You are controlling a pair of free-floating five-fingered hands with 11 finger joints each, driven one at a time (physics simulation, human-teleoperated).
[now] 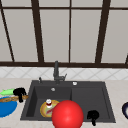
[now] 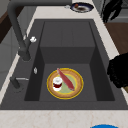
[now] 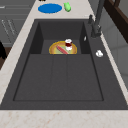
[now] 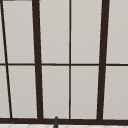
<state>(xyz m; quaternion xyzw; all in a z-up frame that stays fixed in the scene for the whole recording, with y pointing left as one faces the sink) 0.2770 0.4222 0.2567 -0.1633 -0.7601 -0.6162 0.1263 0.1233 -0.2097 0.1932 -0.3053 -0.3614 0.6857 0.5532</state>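
My left hand hovers over the counter left of the sink, its fingers curled round a brown wooden stick that is held up clear of a blue plate. In the left side view this left hand looms at the right edge. A yellow plate lies in the left basin with a small white-capped jar and a red strip on it. My right hand hangs in front of the counter, short of the sink, fingers loose and holding nothing; the right hand also appears in the left side view.
A big red ball sits before the sink's front edge, hiding part of the yellow plate. A green object lies behind the blue plate. The dark faucet stands at the back rim. A dark dish rests on the right counter.
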